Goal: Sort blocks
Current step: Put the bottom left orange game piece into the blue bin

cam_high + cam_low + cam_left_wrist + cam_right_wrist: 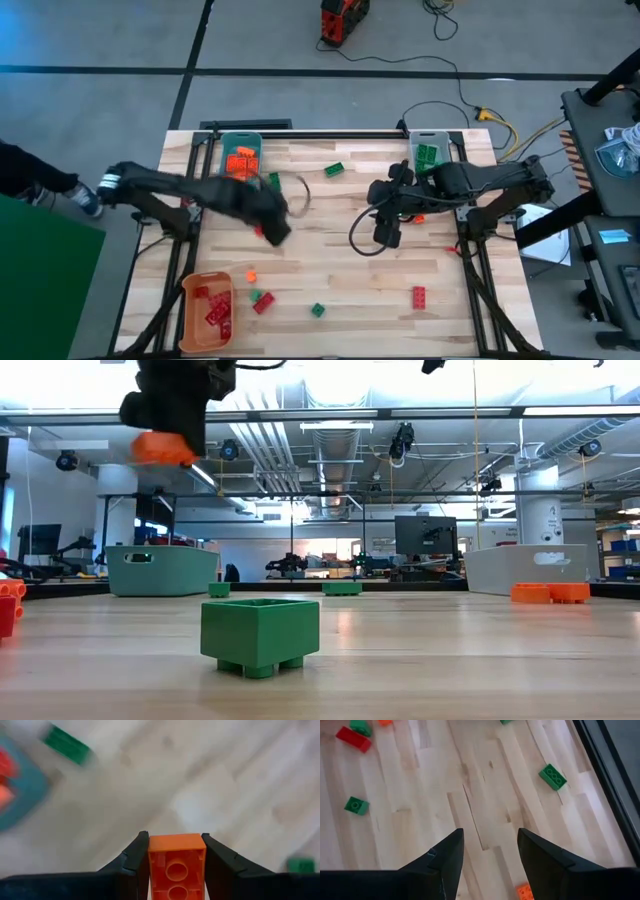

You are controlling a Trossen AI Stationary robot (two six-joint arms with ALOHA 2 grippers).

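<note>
table [400,290]: wooden worktop carrying bins and scattered blocks.
bins: teal bin [225,143] at far left corner holds orange blocks; grey bin [413,137] at far right edge holds green; orange bin [192,325] at near left corner holds red.
left gripper [175,851]: raised over the worktop's left-centre, clamped on an orange block [176,870] by its two long sides (clear of the wood in the low view).
right gripper [487,847]: over right-centre, fingers spread, nothing between them.
loose blocks: red block [419,295] near the near right corner; green block [334,169] by the far edge, mid-table; more near the orange bin.
handling: judged light, rigid, smooth plastic (may slip if pinched off-centre); grip flat side walls, not the studs.
</note>
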